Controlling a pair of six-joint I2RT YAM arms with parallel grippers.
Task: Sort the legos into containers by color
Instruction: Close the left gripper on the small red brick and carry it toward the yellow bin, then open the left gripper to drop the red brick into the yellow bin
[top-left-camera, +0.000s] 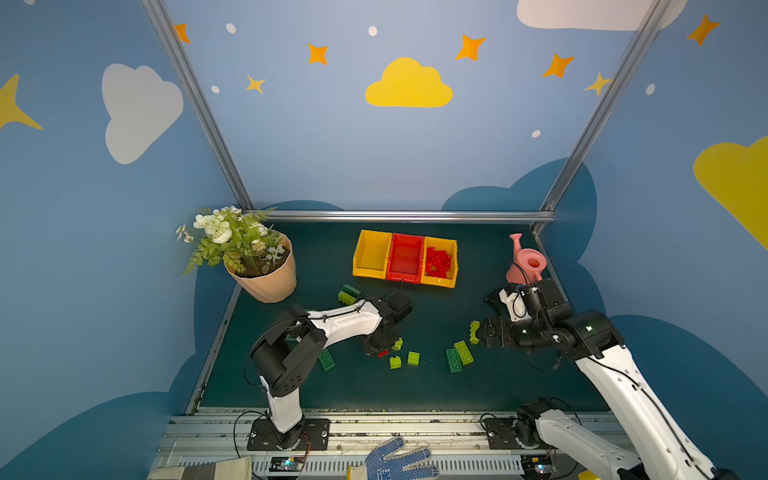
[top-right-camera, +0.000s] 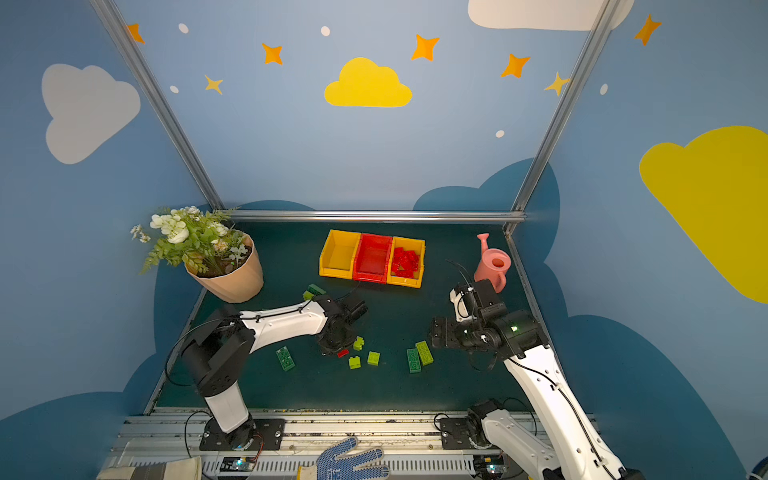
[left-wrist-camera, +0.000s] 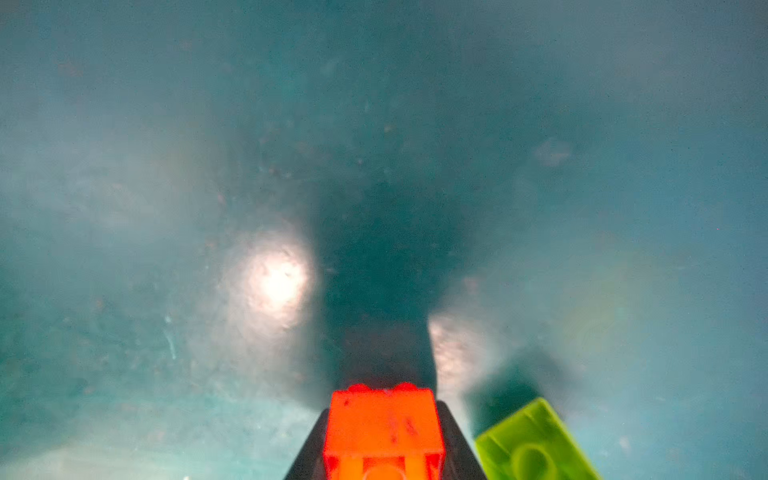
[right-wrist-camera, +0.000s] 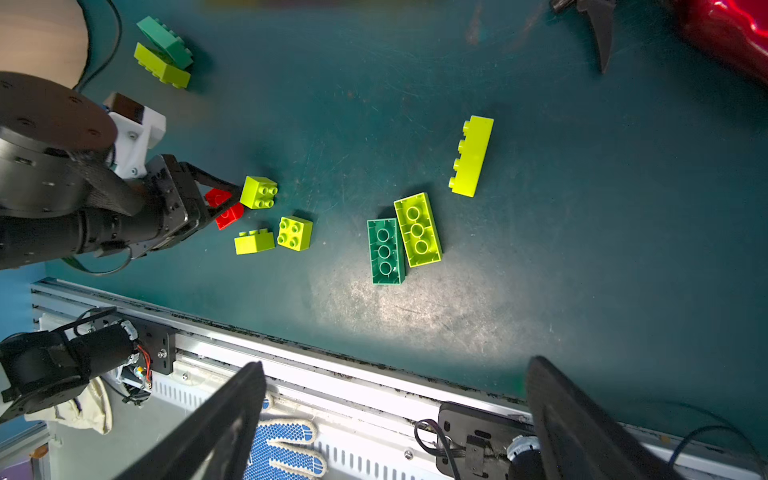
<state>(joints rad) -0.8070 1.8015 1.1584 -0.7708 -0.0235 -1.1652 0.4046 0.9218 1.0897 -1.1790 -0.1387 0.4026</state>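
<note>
I see the whole bench (top-left-camera: 415, 386) from above in both top views; the left wrist camera sits close (blurry), the right wrist higher.

The containers (top-left-camera: 402, 277) go yellow, red, yellow. Legos (top-left-camera: 413, 358) are red, lime green, dark green; the surface (top-left-camera: 415, 390) is dark teal.

Both arms share one build — glossy white shells on the long links, matte black housings at the joints. Along the left arm (top-left-camera: 349, 320) a thin black cable (top-left-camera: 336, 314) is clipped to the white link behind the jaws, and a white bracket (right-wrist-camera: 139, 133) with screws sits closer to them. The right arm (top-left-camera: 623, 386) shows a green light (top-left-camera: 588, 328) on the black joint behind its jaws — black cable loops (top-left-camera: 555, 363) hang nearby. The jaws are flat black blades.
</note>
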